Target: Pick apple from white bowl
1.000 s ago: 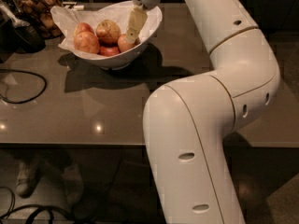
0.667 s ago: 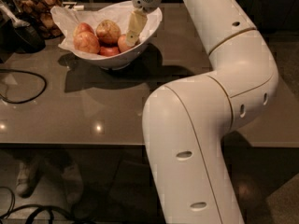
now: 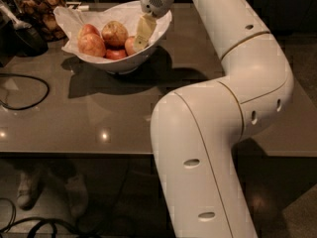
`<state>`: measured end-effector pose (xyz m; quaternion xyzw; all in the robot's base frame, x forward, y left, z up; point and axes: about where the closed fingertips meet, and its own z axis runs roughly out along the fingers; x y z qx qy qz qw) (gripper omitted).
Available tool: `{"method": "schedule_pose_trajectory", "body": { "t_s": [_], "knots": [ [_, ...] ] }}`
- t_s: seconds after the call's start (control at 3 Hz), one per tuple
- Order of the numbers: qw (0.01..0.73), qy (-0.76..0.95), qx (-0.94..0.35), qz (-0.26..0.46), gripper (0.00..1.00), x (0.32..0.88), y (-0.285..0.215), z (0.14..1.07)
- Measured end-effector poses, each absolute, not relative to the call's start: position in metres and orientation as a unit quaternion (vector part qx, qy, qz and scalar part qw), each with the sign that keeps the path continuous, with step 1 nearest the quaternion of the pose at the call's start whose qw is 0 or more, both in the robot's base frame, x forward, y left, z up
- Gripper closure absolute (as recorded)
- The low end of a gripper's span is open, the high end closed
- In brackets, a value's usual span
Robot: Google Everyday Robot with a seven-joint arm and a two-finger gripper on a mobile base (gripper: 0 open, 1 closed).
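Note:
The white bowl stands at the back of the grey table, lined with white paper. It holds several apples. A pinkish-red apple with an orange blush lies at the bowl's right side. My gripper reaches down into the bowl from above, right against that apple's right side and partly covering it. A yellowish-brown speckled apple lies behind it, and a small darker red apple lies in front. Two more pinkish-red apples lie at the bowl's left.
My white arm fills the right half of the view, over the table. A dark cable loops at the left. A dark appliance and a jar of brown snacks stand at the back left.
My gripper has sunk slightly lower into the bowl, beside the pinkish-red apple. The bowl and the apples have not moved.

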<state>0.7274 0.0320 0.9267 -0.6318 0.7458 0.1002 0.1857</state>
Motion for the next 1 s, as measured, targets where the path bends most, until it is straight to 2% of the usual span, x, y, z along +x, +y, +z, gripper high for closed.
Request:
{"method": "schedule_pose_trajectory", "body": {
  "t_s": [1.0],
  "knots": [
    [0.162,0.756,-0.623,0.117,0.28,0.731,0.035,0.900]
  ]
}}
